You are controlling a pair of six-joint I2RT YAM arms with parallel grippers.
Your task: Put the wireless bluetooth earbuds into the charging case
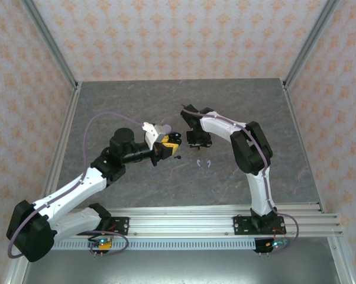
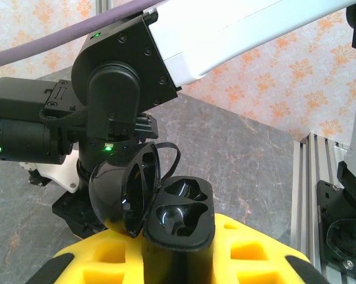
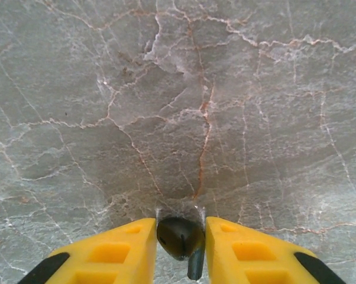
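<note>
Where the arms work: a grey counter veined like marble, with rust-coloured cracks in the right wrist view.
Room: walls papered in pale orange florets on three sides; metal frame posts at the far corners; a slotted rail along the near edge carries both bases.
Left arm: stretched from the near left corner toward the middle.
Left gripper: pressed onto the black charging case, whose lid is swung wide and both wells empty.
Right arm: elbow raised, forearm bent back toward the centre, wrist pointing down.
Right gripper: pinching a black earbud between yellow fingers, close over the counter.
Pale earbuds: two on the counter near the right gripper, apart from the case.
</note>
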